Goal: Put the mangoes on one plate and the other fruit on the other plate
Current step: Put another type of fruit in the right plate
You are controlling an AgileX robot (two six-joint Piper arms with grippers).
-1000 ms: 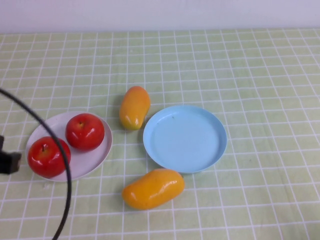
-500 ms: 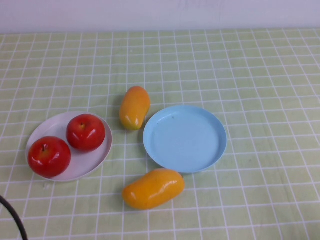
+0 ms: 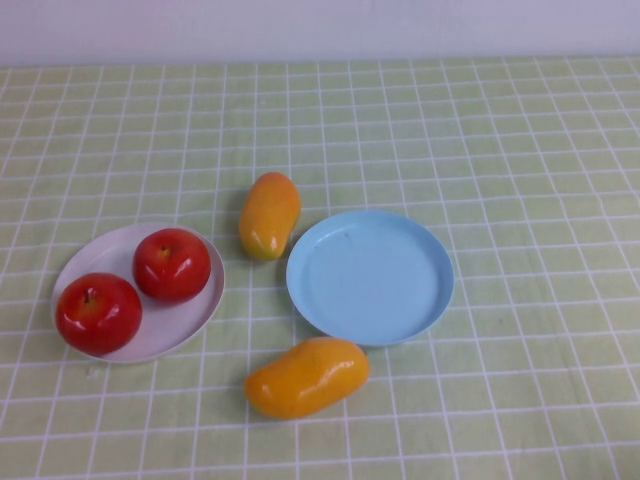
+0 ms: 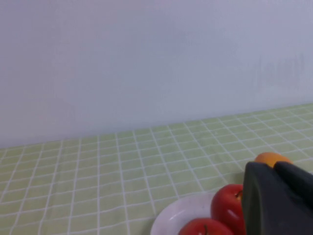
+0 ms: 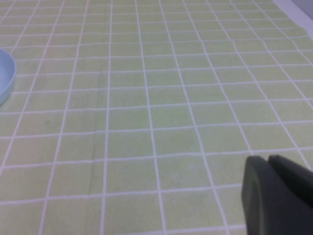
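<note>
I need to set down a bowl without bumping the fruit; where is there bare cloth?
Free: the far strip beyond the far mango, and everything right of the blue plate. Crowded: the middle, where the near mango and the white plate with both apples hem it in. Neither gripper shows overhead.

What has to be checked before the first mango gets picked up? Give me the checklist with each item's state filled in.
1. Apples both on the white plate: ok.
2. Blue plate bare inside, ready for mangoes: ok.
3. Mangoes on the blue plate: not ok; the far mango and the near mango both lie on the cloth beside it.
4. Nothing resting on either mango: ok.
5. Left gripper near the white plate, open: cannot tell.
6. Right gripper over bare cloth beside the blue plate, open: cannot tell.
</note>
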